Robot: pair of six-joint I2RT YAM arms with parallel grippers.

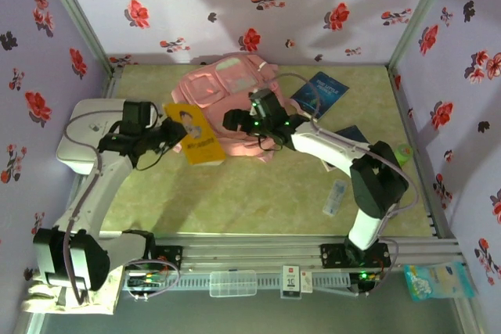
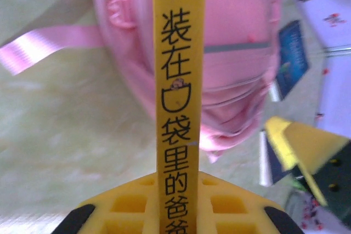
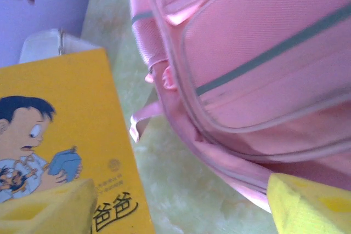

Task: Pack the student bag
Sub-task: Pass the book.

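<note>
Closest to the lens, my left claw (image 2: 176,212) was clamped on the spine of a yellow book (image 2: 179,80), holding it by the left side of the student bag (image 2: 236,53). My right claw (image 3: 175,212) hung over the bag's near edge, its yellow fingers (image 3: 49,209) spread wide with nothing between them. The pink bag lay on the worktop (image 1: 258,193), toward the far wall. A blue book (image 1: 319,90) lay just to its right, and a white box (image 1: 82,127) sat by the left wall.

Bright overhead light, soft shadows on the table (image 1: 258,185), wrist views hazy — student bag (image 2: 236,53) washed pale, foreground blurred.
</note>
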